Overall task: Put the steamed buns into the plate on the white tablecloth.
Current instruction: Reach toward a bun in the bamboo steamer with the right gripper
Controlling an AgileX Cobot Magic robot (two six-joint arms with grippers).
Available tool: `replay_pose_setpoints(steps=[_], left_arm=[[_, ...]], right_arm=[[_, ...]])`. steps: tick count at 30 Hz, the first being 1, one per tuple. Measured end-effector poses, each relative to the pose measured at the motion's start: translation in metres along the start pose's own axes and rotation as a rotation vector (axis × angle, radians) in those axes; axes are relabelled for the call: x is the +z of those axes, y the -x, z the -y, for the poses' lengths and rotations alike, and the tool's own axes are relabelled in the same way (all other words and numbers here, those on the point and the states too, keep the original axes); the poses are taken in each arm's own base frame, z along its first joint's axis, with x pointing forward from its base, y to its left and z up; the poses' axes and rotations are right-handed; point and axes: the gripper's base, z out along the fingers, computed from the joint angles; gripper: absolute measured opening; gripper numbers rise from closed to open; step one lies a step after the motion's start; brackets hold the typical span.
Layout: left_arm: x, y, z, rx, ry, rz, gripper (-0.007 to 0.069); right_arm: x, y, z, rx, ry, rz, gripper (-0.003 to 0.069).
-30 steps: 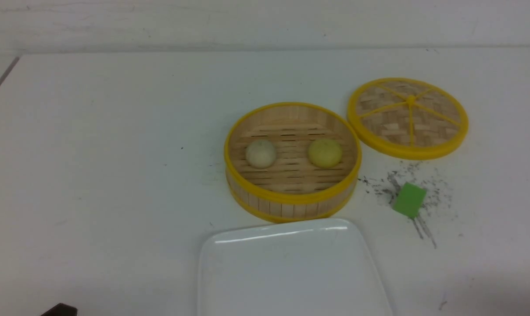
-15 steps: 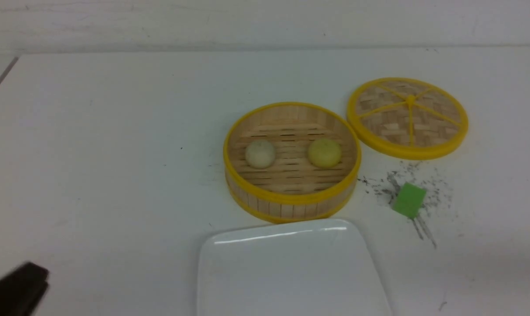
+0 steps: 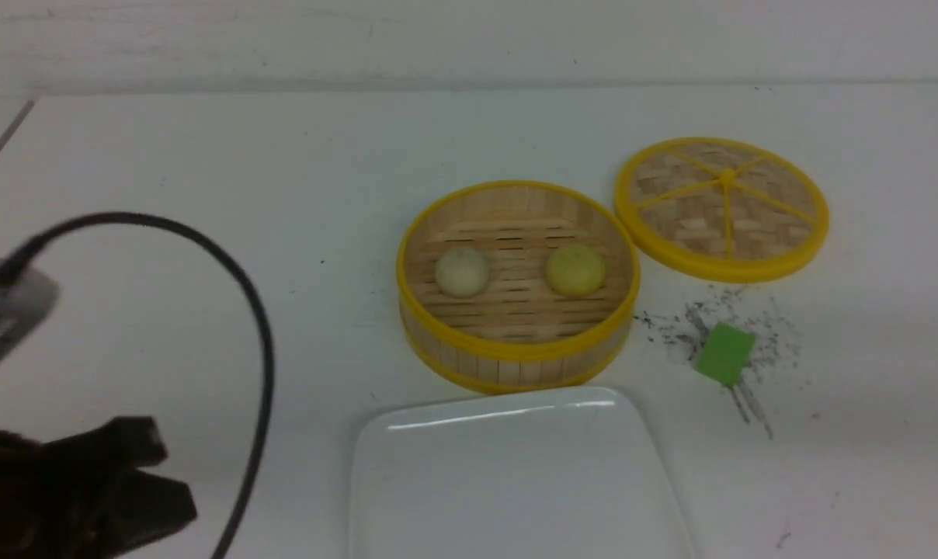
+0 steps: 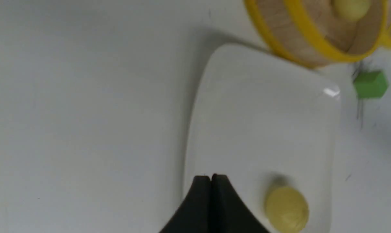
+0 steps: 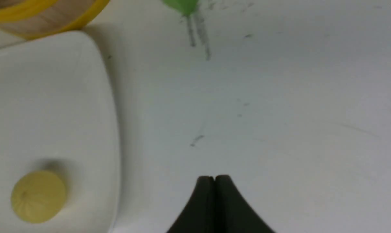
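The white plate (image 3: 515, 481) lies at the near middle, its long axis running near to far — far end angled slightly rightward-far — with one yellow bun (image 4: 287, 208) on its near part, while left gripper (image 4: 211, 181) and right gripper (image 5: 214, 181) each have jaws together.

The left end effector (image 4: 211, 176) and right end effector (image 5: 214, 177) both have closed fingers.
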Motion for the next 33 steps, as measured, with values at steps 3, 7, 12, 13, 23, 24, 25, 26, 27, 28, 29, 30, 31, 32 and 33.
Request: replay_pose_setpoints(steps=[3, 7, 12, 13, 23, 24, 25, 26, 27, 28, 29, 30, 31, 32, 33], left_arm=[[0.024, 0.008, -0.002, 0.026, -0.008, -0.117, 0.0002], [0.041, 0.013, -0.003, 0.050, -0.028, -0.202, 0.0022], [0.043, 0.013, -0.005, 0.066, -0.018, -0.230, 0.0077], [0.043, 0.012, -0.006, 0.071, -0.013, -0.236, 0.0108], [0.043, 0.012, -0.006, 0.074, -0.010, -0.239, 0.0308], [0.043, 0.012, -0.006, 0.077, -0.007, -0.239, 0.0326], [0.043, 0.012, -0.006, 0.078, -0.007, -0.239, 0.0332], [0.043, 0.012, -0.006, 0.079, -0.007, -0.239, 0.0337], [0.043, 0.012, -0.006, 0.079, -0.007, -0.239, 0.0339], [0.043, 0.012, -0.006, 0.079, -0.007, -0.239, 0.0339], [0.043, 0.012, -0.006, 0.079, -0.007, -0.239, 0.0339], [0.043, 0.013, -0.006, 0.081, -0.006, -0.235, 0.0339], [0.043, 0.013, -0.006, 0.082, -0.005, -0.234, 0.0339], [0.043, 0.013, -0.007, 0.084, -0.003, -0.233, 0.0340], [0.043, 0.013, -0.007, 0.084, -0.004, -0.233, 0.0340]], right_arm=[[0.027, 0.021, -0.018, -0.145, 0.137, -0.058, -0.0006], [0.067, 0.048, -0.048, -0.282, 0.298, -0.115, 0.0020], [0.102, 0.083, -0.073, -0.337, 0.326, -0.124, 0.0090], [0.121, 0.098, -0.081, -0.356, 0.313, -0.126, 0.0138], [0.212, 0.167, -0.107, -0.436, 0.177, -0.110, 0.0384], [0.223, 0.174, -0.106, -0.440, 0.147, -0.111, 0.0400], [0.227, 0.179, -0.107, -0.441, 0.131, -0.104, 0.0405], [0.230, 0.183, -0.107, -0.441, 0.121, -0.096, 0.0409], [0.233, 0.186, -0.107, -0.438, 0.109, -0.093, 0.0412], [0.238, 0.187, -0.106, -0.438, 0.098, -0.091, 0.0413], [0.240, 0.187, -0.105, -0.439, 0.094, -0.092, 0.0413], [0.246, 0.187, -0.103, -0.440, 0.083, -0.091, 0.0414], [0.252, 0.186, -0.102, -0.440, 0.079, -0.093, 0.0414], [0.257, 0.185, -0.101, -0.439, 0.075, -0.094, 0.0414], [0.259, 0.185, -0.100, -0.438, 0.075, -0.097, 0.0414]])
